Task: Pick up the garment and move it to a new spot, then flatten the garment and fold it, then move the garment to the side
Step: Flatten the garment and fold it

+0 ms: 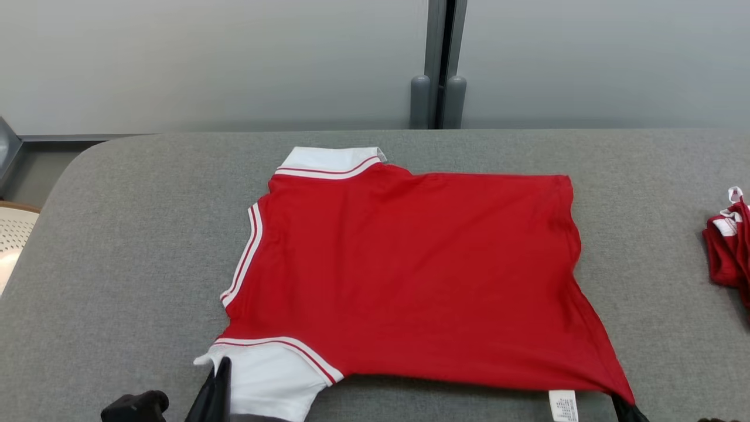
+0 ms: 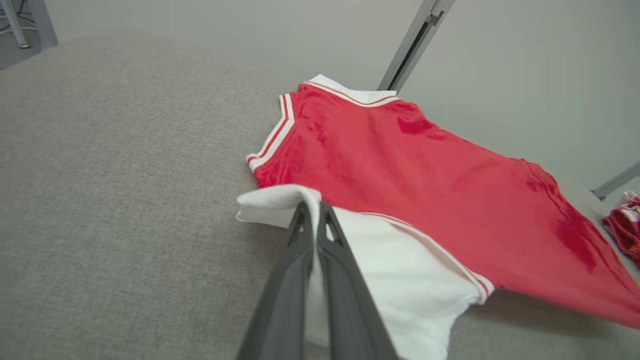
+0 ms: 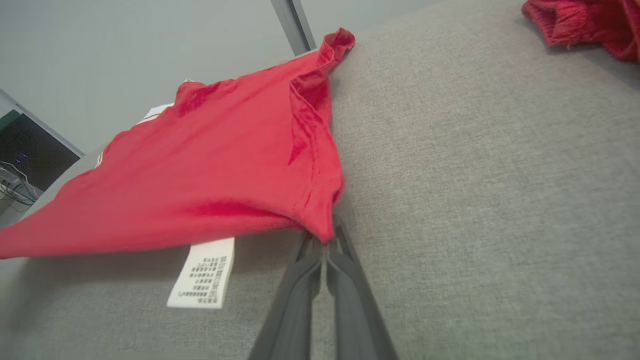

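While the smooth red garment (image 1: pixel 410 275) lies spread across the grey, coarse-woven desk (image 1: pixel 105 246), the left gripper (image 2: pixel 314 212) is clamped tight on the soft white sleeve (image 2: pixel 400 285). The right gripper (image 3: pixel 325 247) is pinched closed on the red hem corner (image 3: pixel 320 220), with the near edge raised off the desk. A rectangular white care label (image 3: pixel 202 272) hangs beneath. A crumpled red cloth (image 1: pixel 729 246) sits well apart at the right.

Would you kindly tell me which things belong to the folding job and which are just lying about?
Job: red shirt; left tool, shut on its white sleeve; right tool, shut on its hem corner.
Lying about: bunched red garment at the right; cream perforated object at the left.
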